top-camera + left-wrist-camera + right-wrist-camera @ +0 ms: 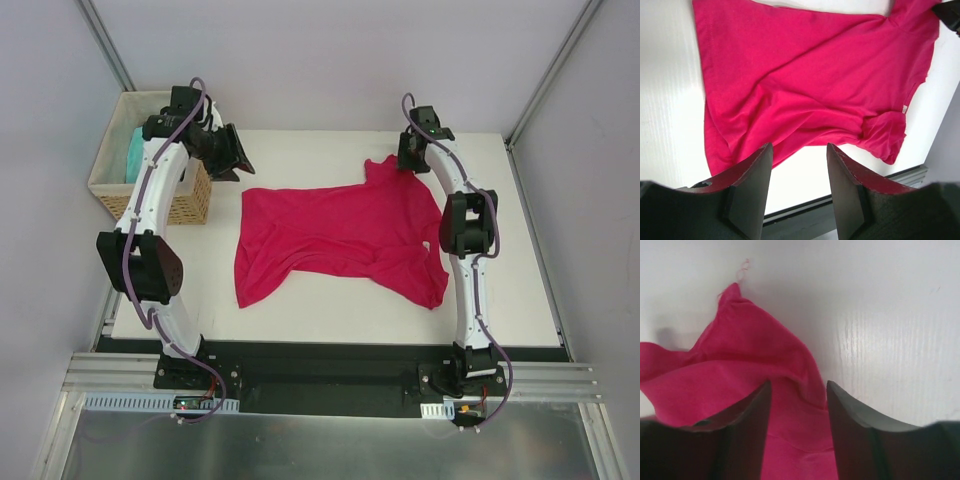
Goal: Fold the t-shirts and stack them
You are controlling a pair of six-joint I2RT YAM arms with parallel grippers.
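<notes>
A pink t-shirt point(330, 235) lies spread out but rumpled in the middle of the white tabletop point(330, 320). Its hem is bunched and one sleeve is crumpled at its near right corner. The left wrist view shows a small white label point(904, 109) at the shirt's neck edge.

To the left of the pink t-shirt, at the far corner, stands a wicker basket point(185, 205), and a turquoise t-shirt point(134, 152) sits inside it.

The left pincer point(232, 158) hangs just off the pink t-shirt's far left corner, between the shirt and the basket. Its two dark fingers point(752, 185) are spread apart with nothing between them. In its own camera only the shirt and bare tabletop show beyond the gap.

The right pincer point(408, 162) is at the pink t-shirt's far right corner, where a point of fabric sticks up towards the back. Its fingers point(747, 430) are also parted. A ridge of pink cloth runs through the gap between them, and the jaws stand wide on either side of it, not pinched. A loose thread point(742, 270) curls off the tip of that corner.
</notes>
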